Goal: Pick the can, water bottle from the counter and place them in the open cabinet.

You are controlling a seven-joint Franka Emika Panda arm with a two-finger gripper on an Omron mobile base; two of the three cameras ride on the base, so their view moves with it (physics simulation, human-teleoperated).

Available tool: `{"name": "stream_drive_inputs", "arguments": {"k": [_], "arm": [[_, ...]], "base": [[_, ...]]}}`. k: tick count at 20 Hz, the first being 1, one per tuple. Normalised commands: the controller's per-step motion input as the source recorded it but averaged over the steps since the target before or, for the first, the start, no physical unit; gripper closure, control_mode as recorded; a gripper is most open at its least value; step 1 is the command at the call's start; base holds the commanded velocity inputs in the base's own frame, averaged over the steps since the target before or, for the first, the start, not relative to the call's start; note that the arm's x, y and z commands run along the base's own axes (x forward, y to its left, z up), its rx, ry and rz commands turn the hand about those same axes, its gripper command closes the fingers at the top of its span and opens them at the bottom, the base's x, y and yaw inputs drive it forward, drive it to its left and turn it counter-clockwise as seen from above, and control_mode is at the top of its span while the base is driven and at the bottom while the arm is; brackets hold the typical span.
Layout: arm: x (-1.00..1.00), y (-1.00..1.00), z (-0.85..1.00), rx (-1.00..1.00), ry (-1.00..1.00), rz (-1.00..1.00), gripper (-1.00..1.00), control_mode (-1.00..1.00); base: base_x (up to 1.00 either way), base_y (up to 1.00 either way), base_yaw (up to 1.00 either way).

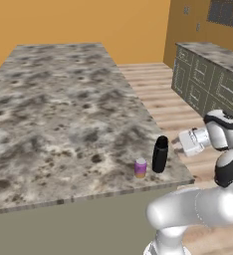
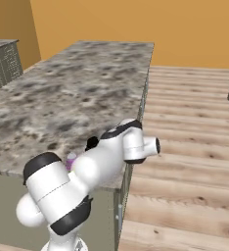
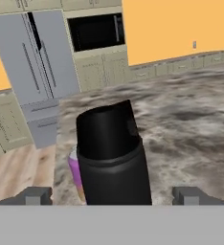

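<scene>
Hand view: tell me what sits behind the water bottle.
Directly behind the water bottle stands the can; just a purple strip and its silver rim show at the bottle's left, the rest is covered. Beyond lie the counter and a grey fridge.

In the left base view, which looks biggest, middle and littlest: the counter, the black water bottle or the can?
1. counter, by far the biggest.
2. water bottle, tall and black.
3. can, about half the bottle's height. They stand side by side, so nearness doesn't trick you.

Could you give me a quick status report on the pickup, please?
Pincer open, empty, lined up on the bottle. Bottle upright near the counter corner. Can stands close beside it, may crowd the grasp.
</scene>
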Motion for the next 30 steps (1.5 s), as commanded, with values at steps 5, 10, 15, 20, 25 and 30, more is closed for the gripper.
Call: {"name": "stream_drive_inputs", "arguments": {"k": [5,10,15,20,25,30], "arm": [[0.00,0.06,-0.26,0.00,0.00,0.07,-1.00,-1.00],[0.04,0.10,-0.09,0.02,0.00,0.03,-1.00,-1.00],[0.00,0.29,0.00,0.01,0.00,0.00,-1.00,-1.00],[-0.05,0.22,0.00,0.00,-0.01,0.00,-1.00,-1.00],[-0.07,0.16,0.00,0.01,0.00,0.01,-1.00,-1.00],[0.00,0.16,0.00,0.00,0.00,0.01,-1.00,-1.00]], "base": [[0.00,0.00,0.00],[0.00,0.00,0.00],[0.00,0.00,0.00],[0.00,0.00,0.00],[0.00,0.00,0.00],[0.00,0.00,0.00]]}}
